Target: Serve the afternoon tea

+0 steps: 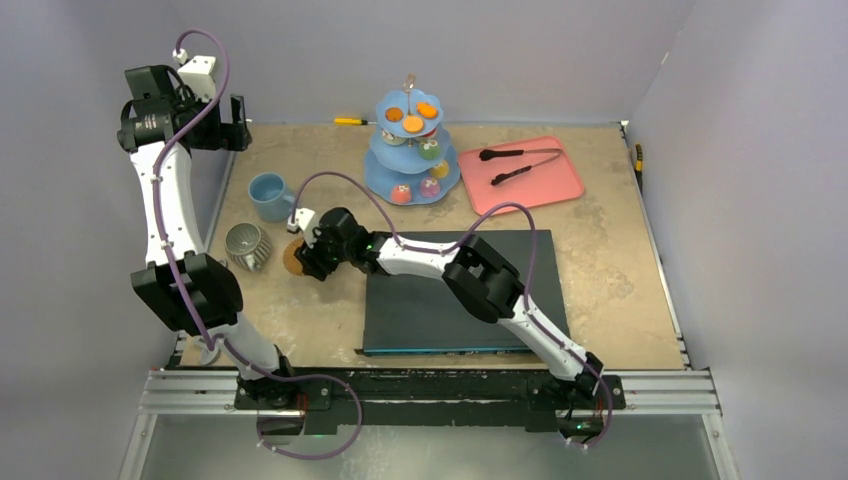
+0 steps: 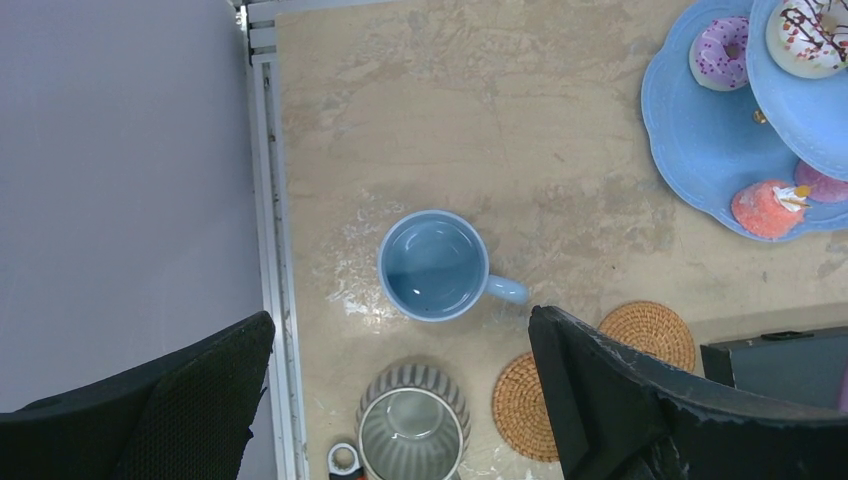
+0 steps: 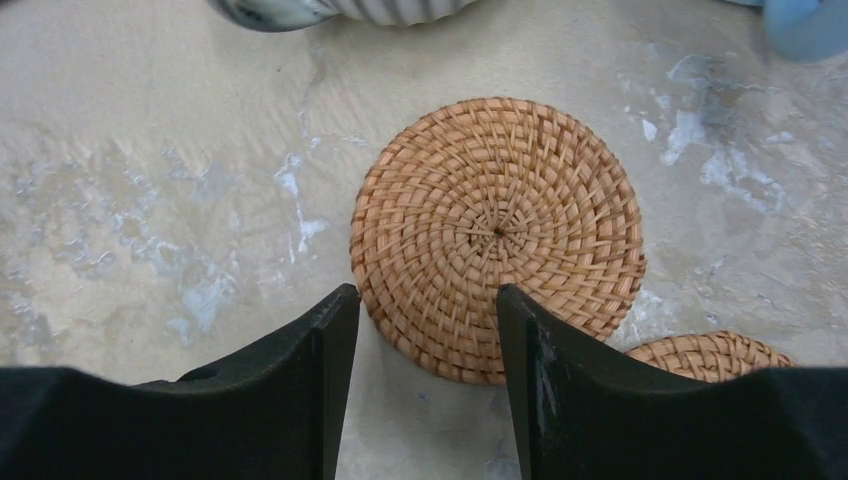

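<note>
The light-blue three-tier stand stands at the back centre with several small colourful cakes on its tiers. In the left wrist view its rim shows with a purple cake and an orange-red cake. The light-blue mug stands upright and empty at the left, also seen in the left wrist view. My right gripper is open, low over the near edge of a woven coaster; it holds nothing. My left gripper is raised high at the back left, open and empty.
A grey ribbed cup stands next to the coasters; a second coaster lies beside the first. A pink tray with black tongs lies at the back right. A black mat lies at the near centre. A yellow tool lies at the back wall.
</note>
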Robot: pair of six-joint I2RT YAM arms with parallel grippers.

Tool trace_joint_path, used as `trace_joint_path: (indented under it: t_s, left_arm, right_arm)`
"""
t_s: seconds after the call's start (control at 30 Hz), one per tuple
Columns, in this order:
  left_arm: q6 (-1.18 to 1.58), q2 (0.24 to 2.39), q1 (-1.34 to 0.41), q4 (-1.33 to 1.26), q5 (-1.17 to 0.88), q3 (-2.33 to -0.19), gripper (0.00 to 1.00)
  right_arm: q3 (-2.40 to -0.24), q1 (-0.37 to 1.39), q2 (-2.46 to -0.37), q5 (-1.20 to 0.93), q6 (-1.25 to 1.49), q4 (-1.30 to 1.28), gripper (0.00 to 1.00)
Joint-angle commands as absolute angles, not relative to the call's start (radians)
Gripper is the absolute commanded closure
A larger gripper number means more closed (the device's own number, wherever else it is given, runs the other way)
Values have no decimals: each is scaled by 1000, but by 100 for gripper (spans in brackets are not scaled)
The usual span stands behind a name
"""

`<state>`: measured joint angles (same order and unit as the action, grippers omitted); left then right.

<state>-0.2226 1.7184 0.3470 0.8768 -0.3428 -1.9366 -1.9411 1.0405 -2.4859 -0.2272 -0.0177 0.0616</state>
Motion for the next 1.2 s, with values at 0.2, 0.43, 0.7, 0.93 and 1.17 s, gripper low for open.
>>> trace_joint_path:
  t_s: [0.2, 0.43, 0.7, 0.93, 1.17]
  left_arm:
    - [-212, 1700, 356, 834, -359, -1927, 1]
    - [-214, 1700, 357, 831, -356, -1926, 1]
    - [-215, 1708, 357, 830, -356, -1923, 1]
    - [-227, 1715, 357, 795, -342, -1860, 1]
    - [-306, 1802, 359, 740, -265, -1754, 18]
  right_arm:
    - [-1993, 1069, -2499, -262, 17, 57, 46]
    - [-2068, 1104, -2560, -276, 31, 24, 46]
    - [-2105, 1036, -2458, -250, -21, 21, 36]
    - [-2048, 944, -2374, -273, -27, 95, 29]
    - [-2068, 893, -2419, -287, -25, 166, 26]
